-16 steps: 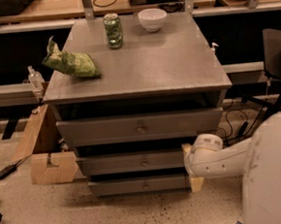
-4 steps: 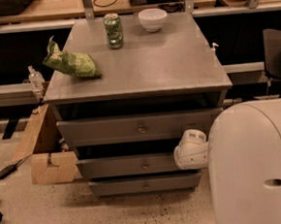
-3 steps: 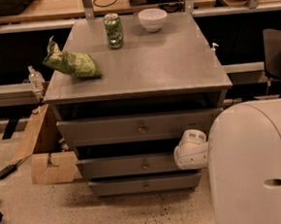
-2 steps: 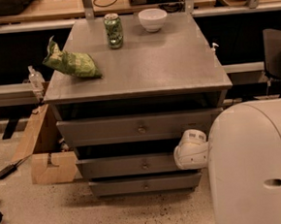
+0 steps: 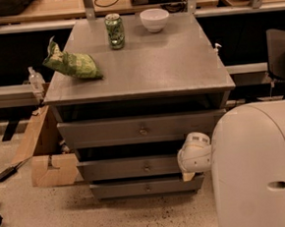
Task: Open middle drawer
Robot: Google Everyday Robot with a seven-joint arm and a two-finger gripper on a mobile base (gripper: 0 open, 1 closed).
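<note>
Nothing moved in the last second: our gripper (image 5: 190, 170) sits at the right end of the middle drawer (image 5: 129, 167), open or closed we cannot tell, so next we need a straight outward pull.

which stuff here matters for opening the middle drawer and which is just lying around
For the job: middle drawer, its brass knob, gripper at the drawer's right end.
Lying about: green can, white bowl, chip bag on the cabinet top; cardboard box on the floor.
</note>
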